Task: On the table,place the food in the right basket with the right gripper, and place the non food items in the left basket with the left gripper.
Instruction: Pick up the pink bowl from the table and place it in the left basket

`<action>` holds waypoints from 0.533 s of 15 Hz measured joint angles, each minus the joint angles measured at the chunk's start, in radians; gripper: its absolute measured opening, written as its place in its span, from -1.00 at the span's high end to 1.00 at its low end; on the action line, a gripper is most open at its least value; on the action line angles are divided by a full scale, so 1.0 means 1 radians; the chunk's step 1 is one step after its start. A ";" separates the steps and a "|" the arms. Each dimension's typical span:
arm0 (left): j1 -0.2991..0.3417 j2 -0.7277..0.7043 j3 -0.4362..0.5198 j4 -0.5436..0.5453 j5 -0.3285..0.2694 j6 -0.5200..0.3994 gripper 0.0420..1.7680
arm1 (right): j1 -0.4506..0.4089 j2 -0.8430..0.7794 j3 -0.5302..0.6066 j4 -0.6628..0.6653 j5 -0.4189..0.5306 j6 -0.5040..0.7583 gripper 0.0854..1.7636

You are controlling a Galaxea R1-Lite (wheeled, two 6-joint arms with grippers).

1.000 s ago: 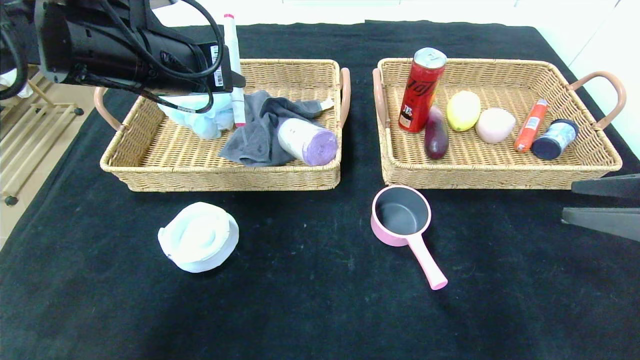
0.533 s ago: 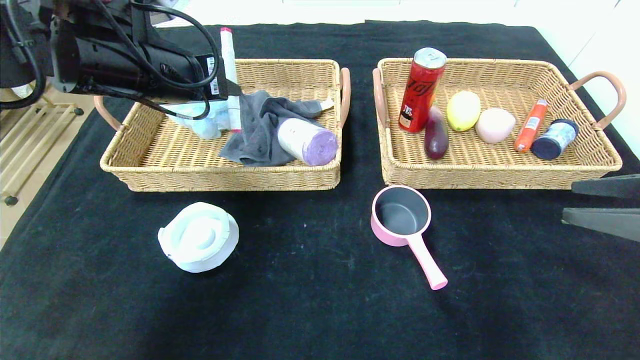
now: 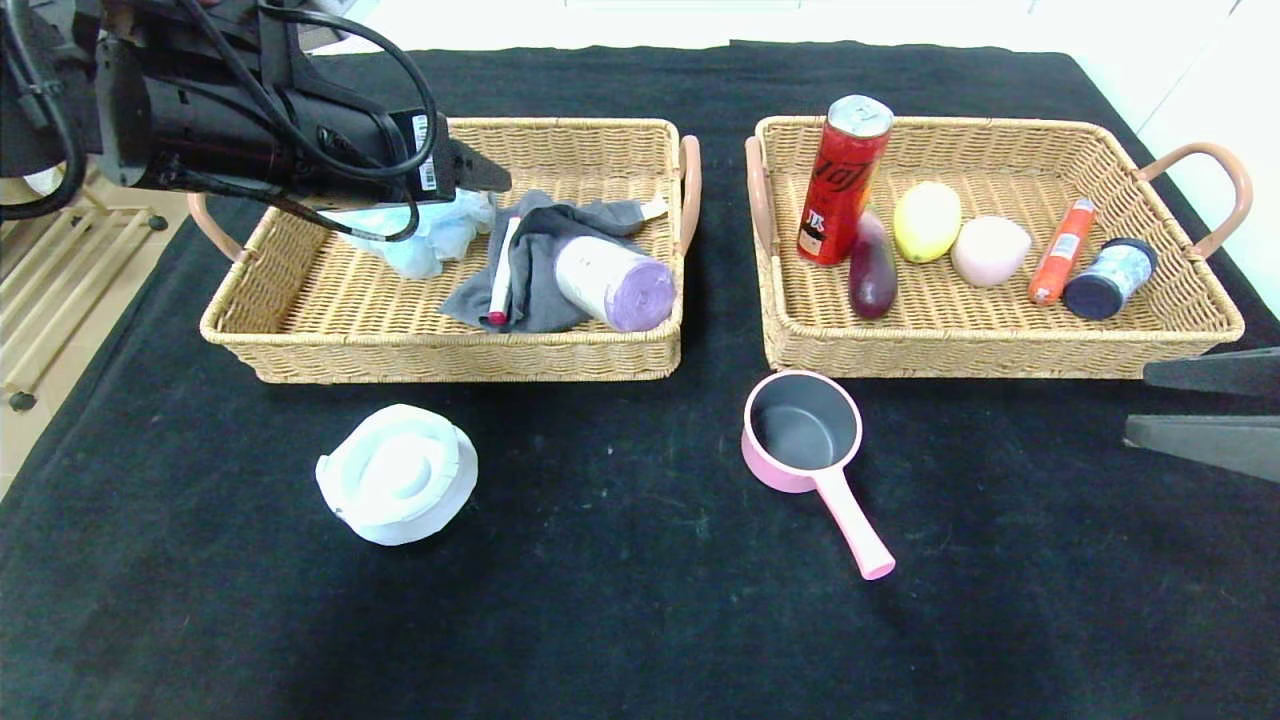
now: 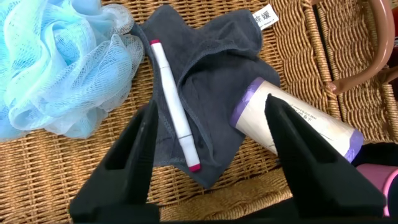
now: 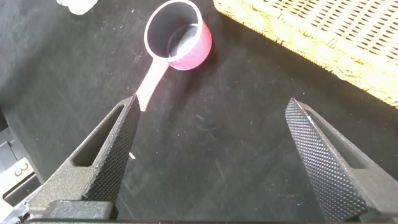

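The marker (image 3: 501, 272) lies on the grey cloth (image 3: 545, 262) in the left basket (image 3: 330, 300), beside the bag roll (image 3: 612, 281) and the blue mesh sponge (image 3: 430, 232). The left gripper (image 4: 208, 155) hangs just above it, jaws spread and empty. Dropping lower could snag cloth or sponge and drag them out. The white container (image 3: 398, 473) near the table's front-left and the pink saucepan (image 3: 805, 436) remain unsorted; the saucepan's handle may pivot in a grasp. The right gripper (image 5: 214, 158) waits wide open at the right edge.

Marker (image 3: 502, 270) on cloth (image 3: 530, 265) — left basket (image 3: 300, 320)
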 joint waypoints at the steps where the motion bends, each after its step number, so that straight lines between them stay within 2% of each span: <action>1: 0.000 -0.001 0.000 0.000 0.001 0.000 -0.50 | 0.000 0.000 0.000 0.000 0.000 0.000 -0.94; 8: -0.001 -0.014 -0.002 0.004 0.001 0.001 -0.76 | 0.002 0.000 0.003 0.000 0.000 0.000 -0.94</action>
